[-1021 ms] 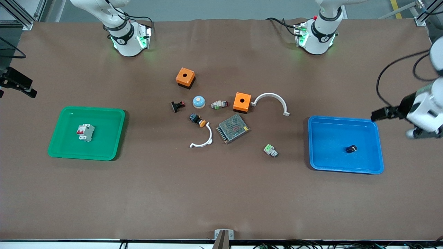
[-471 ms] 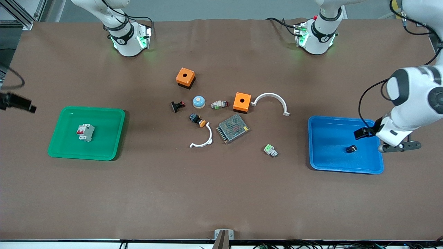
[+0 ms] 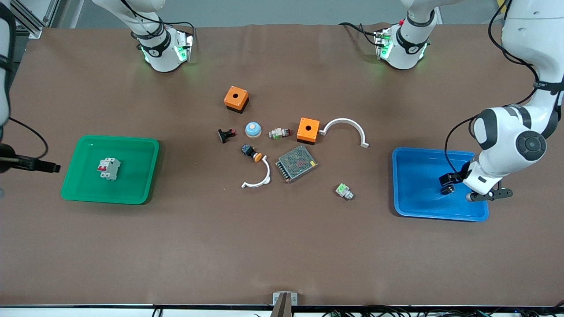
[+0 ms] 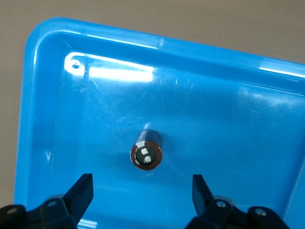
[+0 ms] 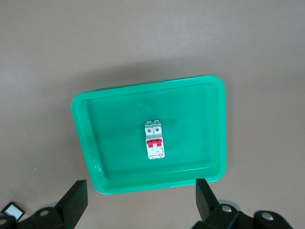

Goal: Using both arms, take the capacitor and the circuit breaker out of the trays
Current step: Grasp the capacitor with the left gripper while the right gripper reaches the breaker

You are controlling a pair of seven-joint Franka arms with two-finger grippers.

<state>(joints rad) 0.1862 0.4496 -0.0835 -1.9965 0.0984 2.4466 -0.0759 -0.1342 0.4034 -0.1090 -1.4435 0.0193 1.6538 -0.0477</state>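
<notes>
1. Across the brown bench (image 3: 282,246) in the front view, the two shallow plastic trays sit at opposite ends, so each arm has one part in easy reach. The small light-grey circuit breaker with red levers (image 3: 108,168) lies flat in the green tray (image 3: 79,189), toward the right arm's end. The tiny black stubby capacitor (image 3: 447,189) stands in the blue tray (image 3: 418,207), toward the left arm's end, with the left gripper (image 3: 451,182) low over it. The right gripper barely shows at the edge of this view.

2. Left wrist view: the left gripper (image 4: 141,191) has its jaws wide apart, and the capacitor (image 4: 146,152) stands on its end just ahead of the gap, roughly centred, untouched.

3. Right wrist view: the right gripper (image 5: 141,193) has its jaws wide and empty, high above the bench; the circuit breaker (image 5: 155,140) lies mid-tray, well ahead of the jaws.
</notes>
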